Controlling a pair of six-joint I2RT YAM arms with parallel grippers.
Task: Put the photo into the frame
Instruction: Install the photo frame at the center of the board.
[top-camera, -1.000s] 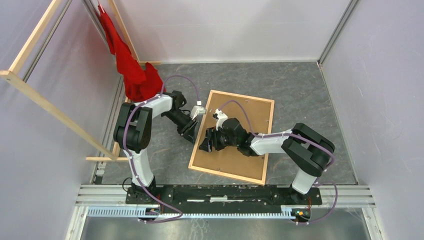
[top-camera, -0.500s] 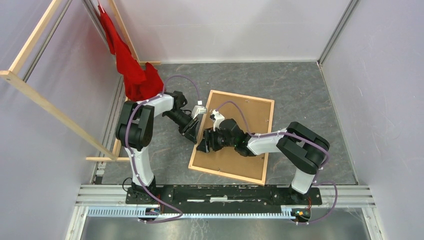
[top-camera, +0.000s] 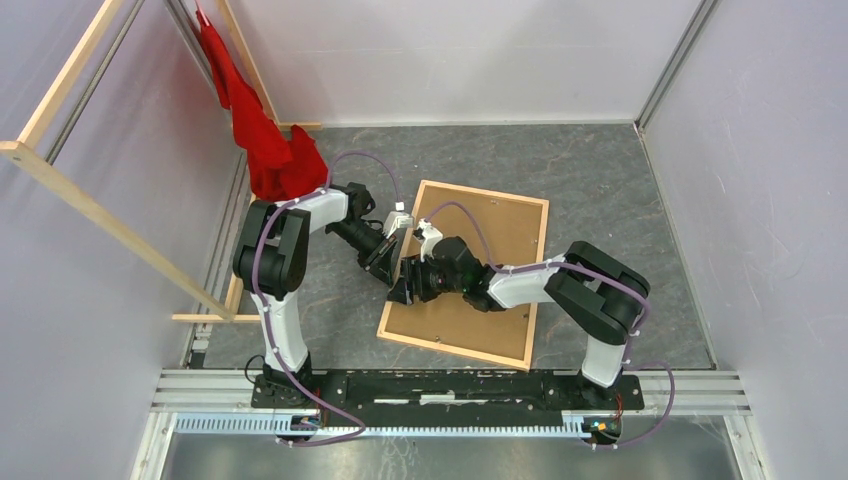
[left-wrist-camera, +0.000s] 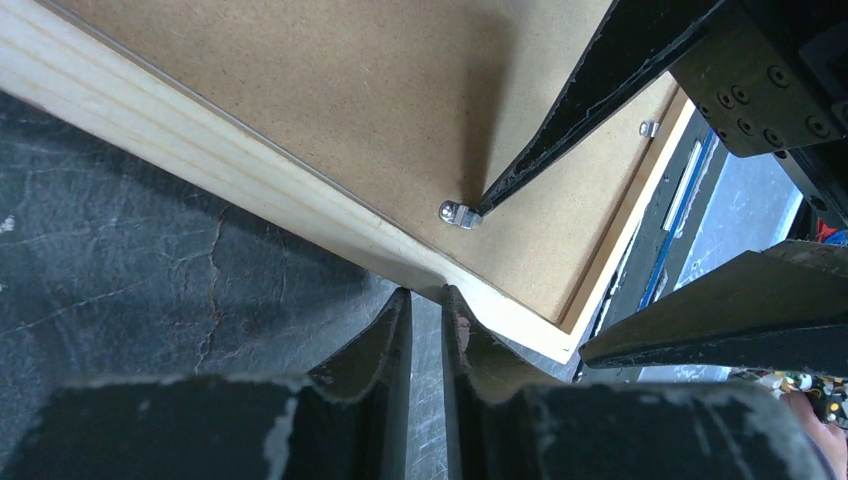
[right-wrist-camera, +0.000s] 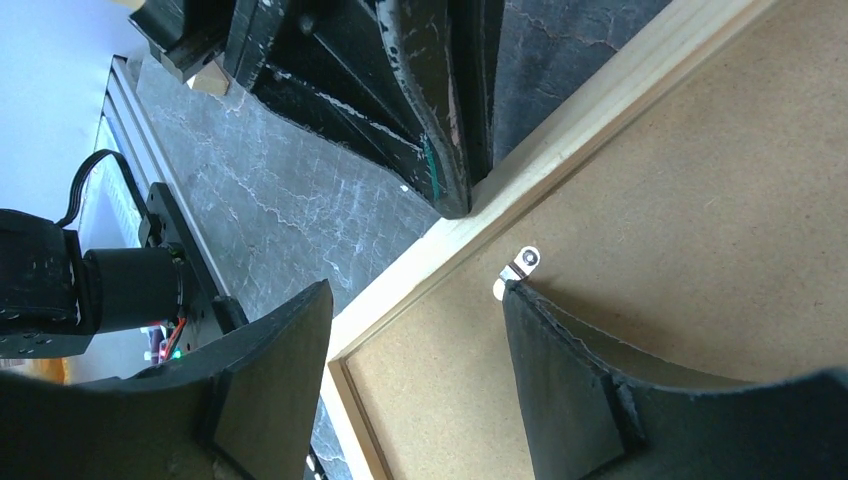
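Hardboard backing (top-camera: 508, 232) is facing up at me, sitting inside the frame (top-camera: 455, 349), which is lying face down on the grey table (top-camera: 600, 180) ahead of my two bases; the photo is not showing anywhere, so I cannot tell whether it is already lying under that board. Over the last second my right arm has been sliding leftward along the board toward the frame's left rail; my right gripper (right-wrist-camera: 415, 290) is now straddling that rail, its jaws standing wide apart and holding nothing, with one fingertip (right-wrist-camera: 522, 305) touching the small metal clip (left-wrist-camera: 460, 213) just inside the wood. Meanwhile my left gripper (left-wrist-camera: 427, 295) has been narrowing; its jaws are now all but together, with only a thin slit between them and nothing in it, and their tips are resting against the outer edge of the same rail, opposite the clip. I am reading this as bracing the frame from outside while my right fingertip is working the clip; whether I am turning it to release or to lock the board I cannot say.
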